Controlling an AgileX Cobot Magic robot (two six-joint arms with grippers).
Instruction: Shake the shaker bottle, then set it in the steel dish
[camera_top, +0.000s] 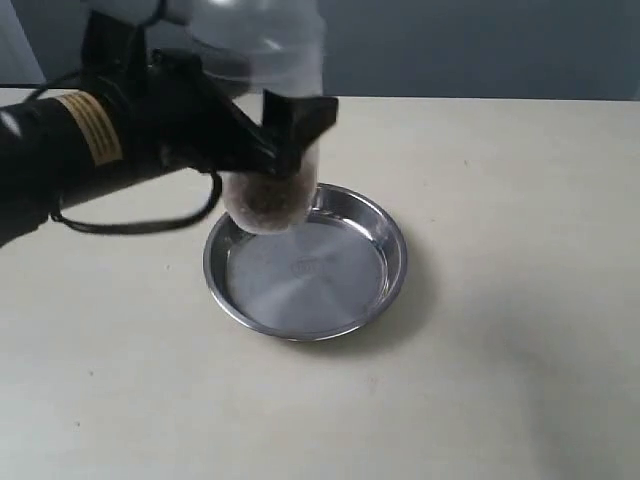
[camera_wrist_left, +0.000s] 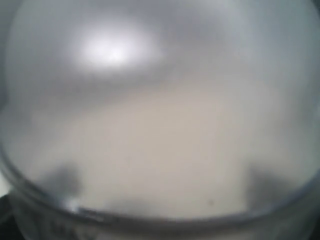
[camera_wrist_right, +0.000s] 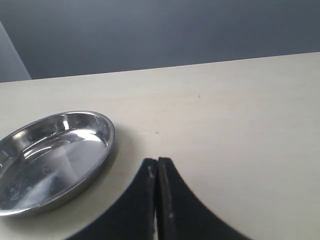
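The shaker bottle (camera_top: 268, 190) hangs in the air over the far left rim of the steel dish (camera_top: 370, 300), with brown granules gathered at its lower end. My left gripper (camera_top: 285, 135) is shut on the bottle's body, black fingers on either side. In the left wrist view the frosted bottle (camera_wrist_left: 160, 125) fills the whole picture, blurred. The steel dish (camera_wrist_right: 95, 160) sits empty on the table in the right wrist view. My right gripper (camera_wrist_right: 157, 162) is shut with nothing in it, beside the dish and out of the exterior view.
The cream table (camera_top: 500, 380) spreads around the dish, ending at a far edge against a dark grey wall (camera_wrist_right: 175, 30). A black cable (camera_top: 140, 225) loops under the left arm.
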